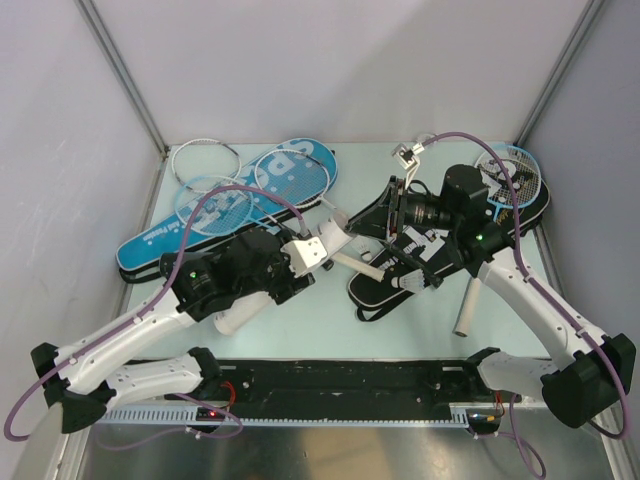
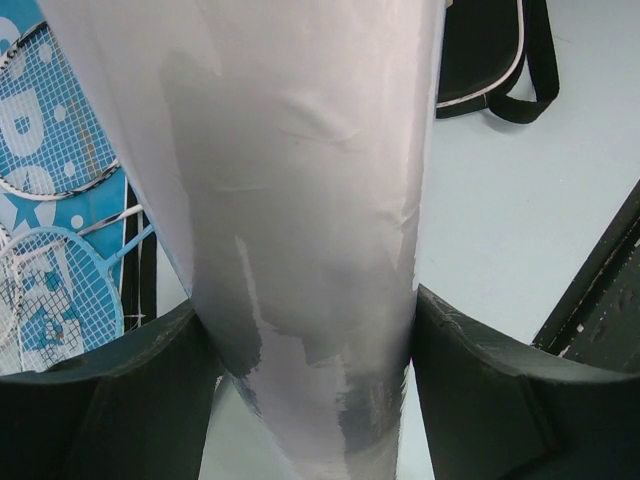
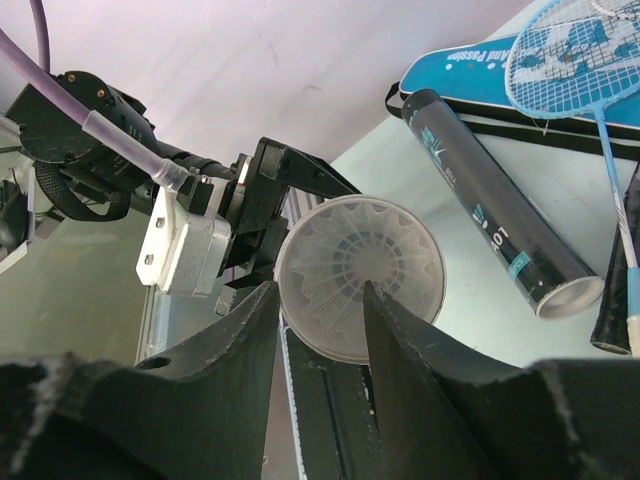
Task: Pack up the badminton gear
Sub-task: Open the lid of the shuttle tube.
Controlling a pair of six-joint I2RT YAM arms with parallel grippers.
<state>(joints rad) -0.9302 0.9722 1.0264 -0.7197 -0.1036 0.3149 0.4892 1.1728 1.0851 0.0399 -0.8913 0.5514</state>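
My left gripper (image 1: 262, 292) (image 2: 310, 310) is shut on a white shuttle tube (image 1: 325, 242) (image 2: 290, 180) and holds it tilted above the table, mouth towards the right arm. My right gripper (image 1: 372, 240) (image 3: 318, 300) is open and empty just in front of that mouth (image 3: 300, 335). A white shuttlecock (image 3: 365, 255) sits inside the tube. Another shuttlecock (image 1: 411, 285) lies on the black cover (image 1: 380, 290). A black tube (image 3: 500, 210) lies on the table. A light-blue racket and a white-framed racket lie on the blue cover (image 1: 150, 243).
A white-headed racket (image 1: 205, 158) lies at the back left. A light-blue racket (image 1: 510, 175) rests on the black cover at the back right, its white handle (image 1: 465, 310) towards the front. The black rail (image 1: 330, 385) runs along the near edge.
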